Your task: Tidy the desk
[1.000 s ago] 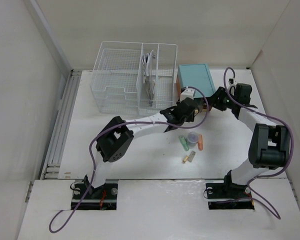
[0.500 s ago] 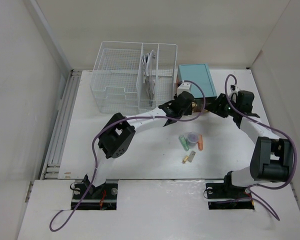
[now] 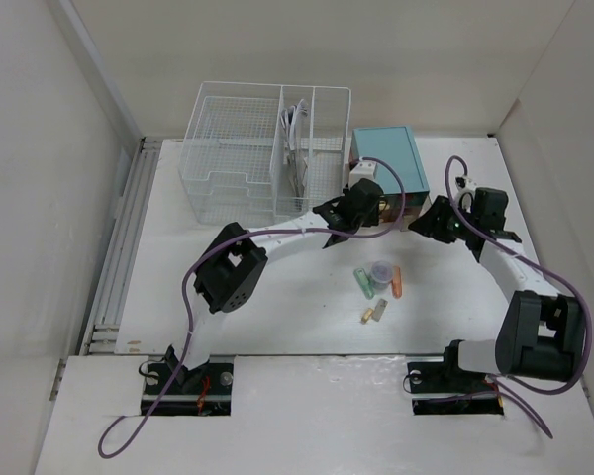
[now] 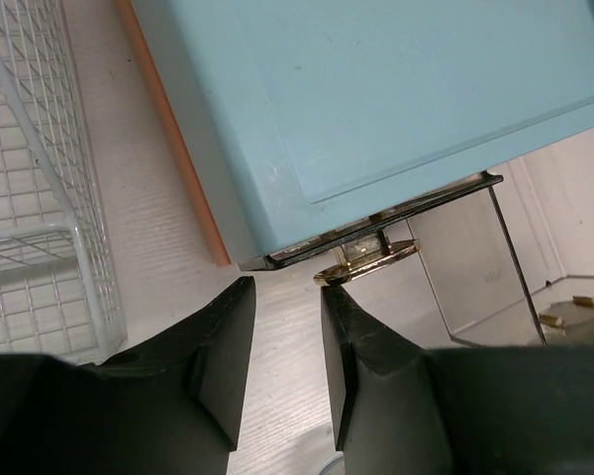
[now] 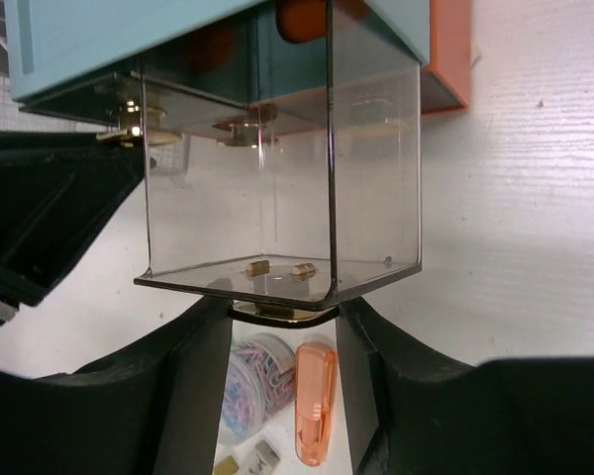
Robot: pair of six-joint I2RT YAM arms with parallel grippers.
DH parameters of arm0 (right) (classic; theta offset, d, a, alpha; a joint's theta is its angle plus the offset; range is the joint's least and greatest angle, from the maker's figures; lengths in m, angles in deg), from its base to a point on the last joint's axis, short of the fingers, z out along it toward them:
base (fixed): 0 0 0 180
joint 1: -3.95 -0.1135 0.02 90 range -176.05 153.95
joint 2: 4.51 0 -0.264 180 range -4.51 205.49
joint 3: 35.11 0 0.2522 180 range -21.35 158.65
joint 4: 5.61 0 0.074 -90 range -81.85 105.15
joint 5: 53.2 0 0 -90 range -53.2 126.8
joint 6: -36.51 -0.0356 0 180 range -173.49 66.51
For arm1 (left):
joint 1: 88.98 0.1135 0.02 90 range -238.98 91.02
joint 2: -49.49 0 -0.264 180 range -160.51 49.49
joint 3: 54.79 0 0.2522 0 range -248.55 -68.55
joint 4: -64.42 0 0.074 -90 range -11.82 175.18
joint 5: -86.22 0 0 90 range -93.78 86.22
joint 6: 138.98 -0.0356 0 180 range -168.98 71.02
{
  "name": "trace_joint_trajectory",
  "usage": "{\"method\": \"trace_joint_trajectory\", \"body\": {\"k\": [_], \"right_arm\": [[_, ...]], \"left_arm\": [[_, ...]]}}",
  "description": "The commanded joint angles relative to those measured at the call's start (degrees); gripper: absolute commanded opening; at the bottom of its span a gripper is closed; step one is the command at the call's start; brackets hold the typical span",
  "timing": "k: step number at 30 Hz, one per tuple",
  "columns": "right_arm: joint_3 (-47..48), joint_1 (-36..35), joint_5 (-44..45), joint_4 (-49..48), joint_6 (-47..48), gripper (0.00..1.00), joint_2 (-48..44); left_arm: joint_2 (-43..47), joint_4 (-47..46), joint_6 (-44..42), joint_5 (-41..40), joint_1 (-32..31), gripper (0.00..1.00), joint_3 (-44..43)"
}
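Tabletop [image 3: 228,317] is lying wide and white under both arms, carrying the teal box [image 3: 388,158] at its far side beside the wire basket [image 3: 240,148]. Right tool [image 5: 280,319] is clamping the brass knob [image 5: 277,310] of a clear drawer [image 5: 277,198], which is standing out from the box. Left tool [image 4: 285,297] is hovering with a narrow gap, gripping nothing, one fingertip just beside a second knob [image 4: 368,255] at the box's lower edge.
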Motion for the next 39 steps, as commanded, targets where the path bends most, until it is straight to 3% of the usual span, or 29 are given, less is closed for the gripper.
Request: {"method": "trace_joint_trajectory", "body": {"k": [1,9,13,18,27,37,39], "right_arm": [[-0.4,0.8,0.0,6.2,5.4,0.30,-1.3],[1.6,1.4,-2.8,13.3,6.9,0.37,-3.8],[2.1,1.4,-4.8,15.0,8.3,0.56,-4.3],[3.1,1.4,-6.7,17.5,10.5,0.65,-4.3],[5.5,1.4,-9.8,26.1,15.6,0.68,-8.6],[9.2,1.4,-16.6,32.4,19.7,0.68,-13.9],[11.0,1.4,-17.8,33.0,21.2,0.65,-14.6]], "left_arm": [[-0.1,-0.4,0.0,-1.7,1.3,0.30,-2.9],[-0.1,0.2,-0.5,-1.7,1.3,0.30,-2.9],[-0.1,0.2,-0.5,-1.2,1.3,0.30,-2.9],[1.9,0.2,-0.5,-0.7,1.3,0.31,-1.0],[6.4,-1.1,-1.0,-1.2,0.8,0.51,3.8],[16.5,-0.4,-2.1,-2.9,-5.1,0.55,10.0],[18.5,1.2,-3.5,-2.2,-7.0,0.62,10.8]]}}
